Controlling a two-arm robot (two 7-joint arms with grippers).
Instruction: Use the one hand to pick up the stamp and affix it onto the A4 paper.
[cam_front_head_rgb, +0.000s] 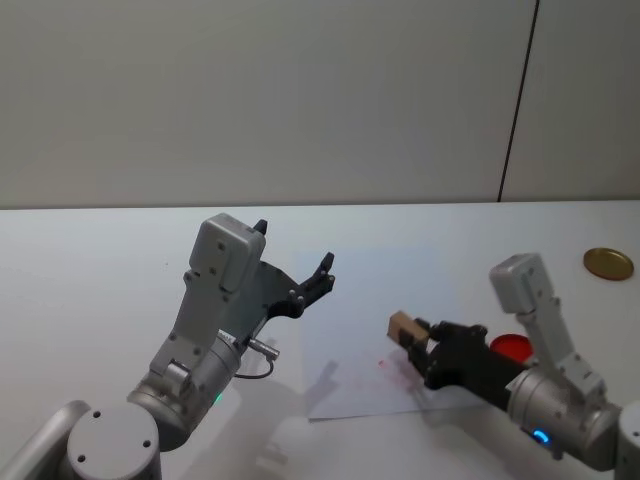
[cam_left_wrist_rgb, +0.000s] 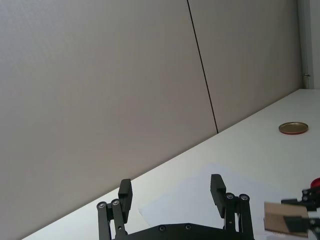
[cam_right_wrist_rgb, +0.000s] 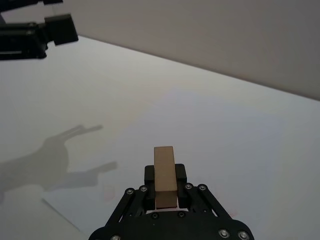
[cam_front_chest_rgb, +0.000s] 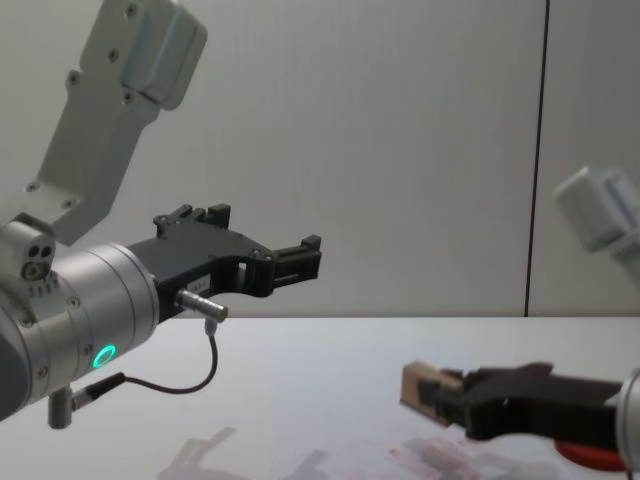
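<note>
Over the A4 paper (cam_front_head_rgb: 370, 300), our right hand (cam_front_head_rgb: 416, 337) grips the stamp (cam_front_head_rgb: 404, 325) between closed fingers, clear of the sheet: pickup done, we judge, putting it down remains. Our left hand (cam_front_head_rgb: 294, 247) hovers open.

Head view looks down on the table (cam_front_head_rgb: 100, 250) from above; chest view looks low across it; wrist views ride close, facing forward; all share the stamp (cam_front_head_rgb: 404, 326).

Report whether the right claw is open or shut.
Shut: the right claw grips the stamp between its fingers, above the A4 paper. The left claw hangs open, raised at the left.
</note>
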